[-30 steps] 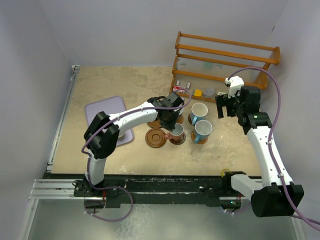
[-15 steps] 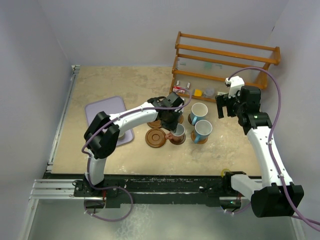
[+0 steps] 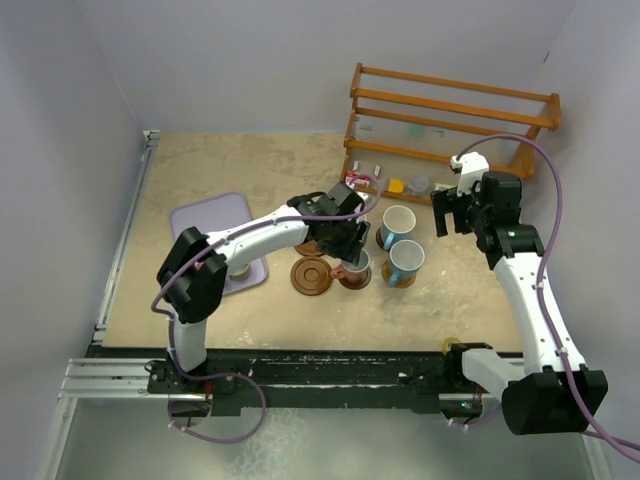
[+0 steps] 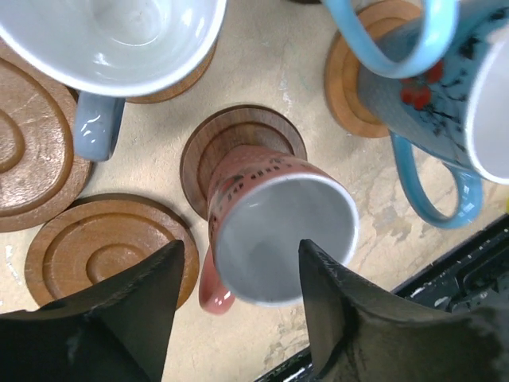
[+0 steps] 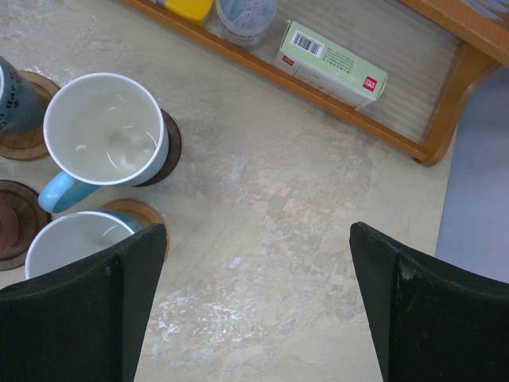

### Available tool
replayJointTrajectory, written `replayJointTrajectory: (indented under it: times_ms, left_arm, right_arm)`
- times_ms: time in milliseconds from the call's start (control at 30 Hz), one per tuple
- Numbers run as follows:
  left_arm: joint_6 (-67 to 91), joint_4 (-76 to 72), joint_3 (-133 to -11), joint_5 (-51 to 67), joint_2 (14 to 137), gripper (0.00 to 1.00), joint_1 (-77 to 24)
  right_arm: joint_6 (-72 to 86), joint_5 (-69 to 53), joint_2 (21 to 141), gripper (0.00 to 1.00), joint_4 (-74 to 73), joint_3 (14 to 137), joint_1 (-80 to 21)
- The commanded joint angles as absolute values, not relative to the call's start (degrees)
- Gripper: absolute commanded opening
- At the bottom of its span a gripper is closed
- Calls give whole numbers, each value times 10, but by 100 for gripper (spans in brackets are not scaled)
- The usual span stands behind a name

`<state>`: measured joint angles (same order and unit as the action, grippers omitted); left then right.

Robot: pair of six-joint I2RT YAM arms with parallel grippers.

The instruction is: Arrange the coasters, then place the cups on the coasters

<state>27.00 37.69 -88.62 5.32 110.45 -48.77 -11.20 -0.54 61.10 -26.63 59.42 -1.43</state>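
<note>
A pink cup (image 4: 274,227) stands upright on a dark wooden coaster (image 4: 238,143). My left gripper (image 4: 240,247) hovers over it, open, one finger on each side of the rim. An empty grooved coaster (image 4: 103,247) lies beside it, and another grooved coaster (image 4: 24,151) lies further left. A pale blue cup (image 4: 119,40) and a blue patterned cup (image 4: 429,87) sit on coasters nearby. From above, the pink cup (image 3: 353,264) is to the left of two light-blue cups (image 3: 398,225) (image 3: 407,262). My right gripper (image 3: 448,212) is open, to the right of them, over bare table (image 5: 262,199).
A wooden rack (image 3: 450,130) stands at the back right, with a yellow item (image 5: 191,8) and a green box (image 5: 330,62) on its bottom shelf. A lavender tray (image 3: 215,225) lies on the left. The left arm reaches across above the tray.
My left gripper has opened and let go of the pink cup, which now stands on its coaster. The left elbow has swung slightly left. The right arm has not moved.
</note>
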Motion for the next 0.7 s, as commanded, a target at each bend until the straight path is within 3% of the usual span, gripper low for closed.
replayJointTrajectory:
  times_ms: [0, 233, 667]
  left_arm:
    - [239, 348, -880, 45, 1027, 59, -488]
    - [167, 339, -872, 52, 973, 68, -489]
    - [-9, 345, -854, -15, 859, 74, -460]
  right_arm:
    - [-121, -2, 602, 99, -246, 595, -11]
    - [-123, -10, 596, 100, -246, 594, -10]
    - [-130, -45, 574, 100, -251, 597, -9]
